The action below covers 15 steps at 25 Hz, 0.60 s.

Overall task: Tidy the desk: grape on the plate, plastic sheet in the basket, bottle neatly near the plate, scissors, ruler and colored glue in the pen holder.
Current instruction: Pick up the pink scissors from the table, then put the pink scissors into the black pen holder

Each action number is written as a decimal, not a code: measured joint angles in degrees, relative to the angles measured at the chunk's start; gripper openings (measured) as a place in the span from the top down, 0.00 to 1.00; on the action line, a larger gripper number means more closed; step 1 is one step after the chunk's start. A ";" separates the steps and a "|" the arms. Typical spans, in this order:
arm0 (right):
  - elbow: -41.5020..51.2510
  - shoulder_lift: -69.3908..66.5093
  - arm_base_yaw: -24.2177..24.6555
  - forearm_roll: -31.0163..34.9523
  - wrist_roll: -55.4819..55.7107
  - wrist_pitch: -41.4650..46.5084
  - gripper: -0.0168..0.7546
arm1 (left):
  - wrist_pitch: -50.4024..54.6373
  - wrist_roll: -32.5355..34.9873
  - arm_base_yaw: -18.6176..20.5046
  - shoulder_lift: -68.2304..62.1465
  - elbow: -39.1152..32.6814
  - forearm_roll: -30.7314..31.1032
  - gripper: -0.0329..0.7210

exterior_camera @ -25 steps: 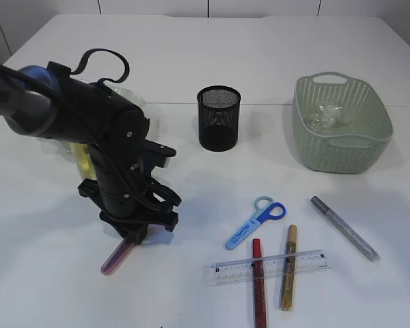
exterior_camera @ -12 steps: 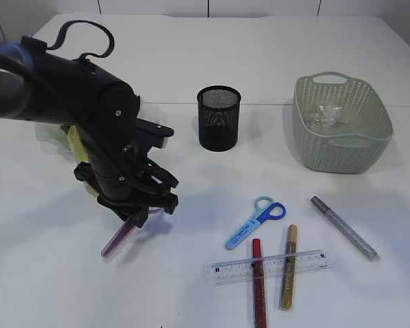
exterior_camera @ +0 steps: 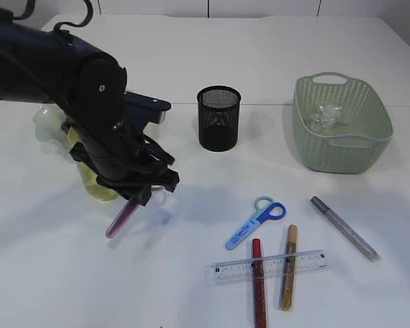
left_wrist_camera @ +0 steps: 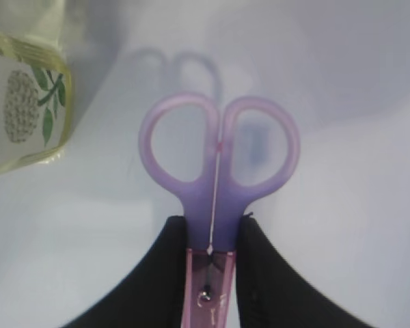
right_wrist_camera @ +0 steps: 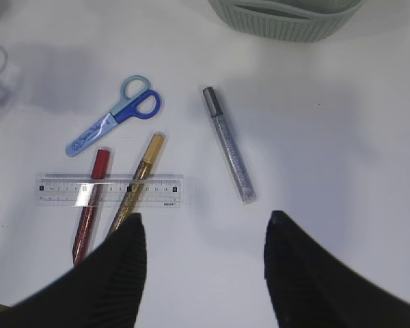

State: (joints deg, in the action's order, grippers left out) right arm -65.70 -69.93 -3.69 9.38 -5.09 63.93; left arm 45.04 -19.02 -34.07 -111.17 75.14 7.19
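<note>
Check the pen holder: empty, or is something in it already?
Looks empty: the pen holder shows only bare mesh inside, nothing sticking above its rim.

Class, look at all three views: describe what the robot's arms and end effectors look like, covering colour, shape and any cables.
The left arm is bulky, rounded and matte black, with a black cable looping above it at the top edge. Its end effector is black and angular. In the wrist views, the fingers of each end effector are black and taper to rounded tips; the right fingers show fine ribbing. No markings are visible.

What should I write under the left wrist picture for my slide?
Left gripper holding purple scissors above the white table, beside a bottle.
</note>
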 joint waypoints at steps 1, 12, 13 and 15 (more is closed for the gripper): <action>0.00 0.00 0.00 0.00 0.00 0.00 0.41 | -0.33 0.00 0.00 0.34 0.00 -0.10 0.78; 0.00 0.00 0.00 0.53 0.00 0.00 0.41 | -1.40 0.00 0.00 1.75 3.65 -0.93 0.78; 0.00 0.00 0.00 0.53 0.00 0.00 0.41 | -1.40 0.00 0.00 1.75 4.38 -1.32 0.78; 0.00 0.00 0.00 0.65 0.00 -0.08 0.41 | -1.40 0.00 0.00 1.86 5.95 -1.80 0.78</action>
State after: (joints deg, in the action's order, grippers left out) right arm -65.70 -69.93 -3.69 10.03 -5.09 63.85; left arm 43.64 -19.02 -34.07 -109.32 81.09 5.39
